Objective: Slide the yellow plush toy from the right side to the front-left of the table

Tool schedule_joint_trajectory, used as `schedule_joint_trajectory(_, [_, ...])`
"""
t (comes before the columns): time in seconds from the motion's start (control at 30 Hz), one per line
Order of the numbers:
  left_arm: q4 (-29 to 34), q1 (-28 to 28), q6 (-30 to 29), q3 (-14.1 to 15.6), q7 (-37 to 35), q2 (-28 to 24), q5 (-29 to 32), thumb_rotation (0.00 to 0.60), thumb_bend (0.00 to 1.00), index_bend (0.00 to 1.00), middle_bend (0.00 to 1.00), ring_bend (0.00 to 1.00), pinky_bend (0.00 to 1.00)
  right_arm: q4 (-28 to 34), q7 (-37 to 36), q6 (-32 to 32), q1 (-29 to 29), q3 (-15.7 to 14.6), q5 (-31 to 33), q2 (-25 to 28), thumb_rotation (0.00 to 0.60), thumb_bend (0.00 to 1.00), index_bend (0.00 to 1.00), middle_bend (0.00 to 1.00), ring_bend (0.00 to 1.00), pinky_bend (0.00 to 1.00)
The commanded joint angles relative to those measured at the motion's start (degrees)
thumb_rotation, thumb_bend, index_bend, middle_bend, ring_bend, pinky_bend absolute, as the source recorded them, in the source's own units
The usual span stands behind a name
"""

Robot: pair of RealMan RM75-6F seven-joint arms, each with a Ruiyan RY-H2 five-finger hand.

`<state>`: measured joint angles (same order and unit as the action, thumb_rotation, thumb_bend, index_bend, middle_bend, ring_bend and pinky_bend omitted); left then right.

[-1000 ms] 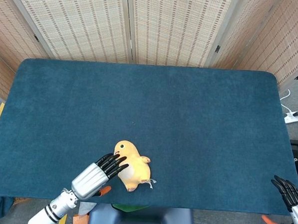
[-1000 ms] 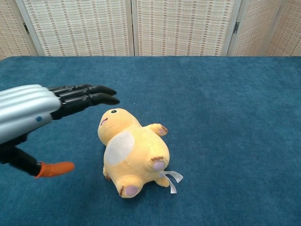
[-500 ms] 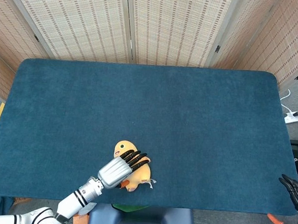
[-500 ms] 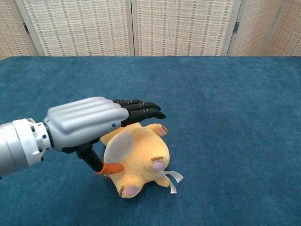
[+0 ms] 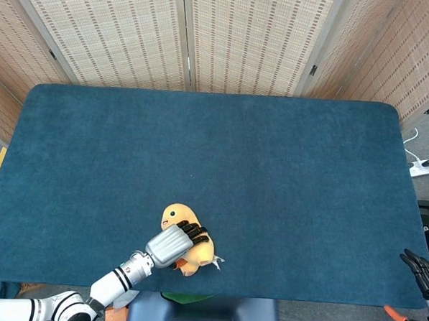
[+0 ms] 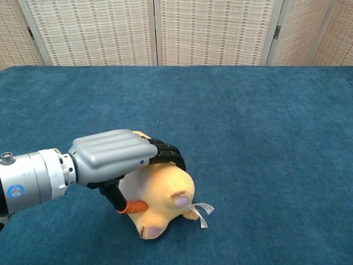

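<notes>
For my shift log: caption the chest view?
Left robot hand grips the yellow plush toy on the blue table.

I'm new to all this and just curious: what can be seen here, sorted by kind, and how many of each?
Yellow plush toy: 1
Robot hands: 2, the left hand closed over the toy, the right hand off the table's right edge
Blue-covered table: 1
Folding screen behind the table: 1
Total: 5

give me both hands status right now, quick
Left hand: fingers curled over the yellow plush toy, gripping it.
Right hand: off the table's right edge, holding nothing, fingers apart.
</notes>
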<state>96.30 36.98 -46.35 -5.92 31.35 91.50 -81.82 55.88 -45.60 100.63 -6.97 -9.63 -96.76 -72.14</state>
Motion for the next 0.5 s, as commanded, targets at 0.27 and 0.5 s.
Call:
schedule_joint_trajectory(0.27, [-1.24, -4.18, -15.48, 5.75, -4.65, -2.22, -13.13, 0.6, 0.65, 0.74, 0.86, 0.65, 0.93, 1.12, 1.41, 0.21, -0.19, 0.08, -1.33, 0.24, 0.6, 0.06, 0.0, 0.0, 0.0, 0.0])
schedule_joint_trajectory(0.5, [-0.34, -8.92, -27.44, 11.85, -7.78, -12.69, -23.67, 0.6, 0.65, 0.74, 0.86, 0.65, 0.93, 4.11, 5.44, 1.05, -0.52, -0.19, -2.96, 0.75, 0.6, 0.07, 0.0, 0.0, 0.0, 0.0])
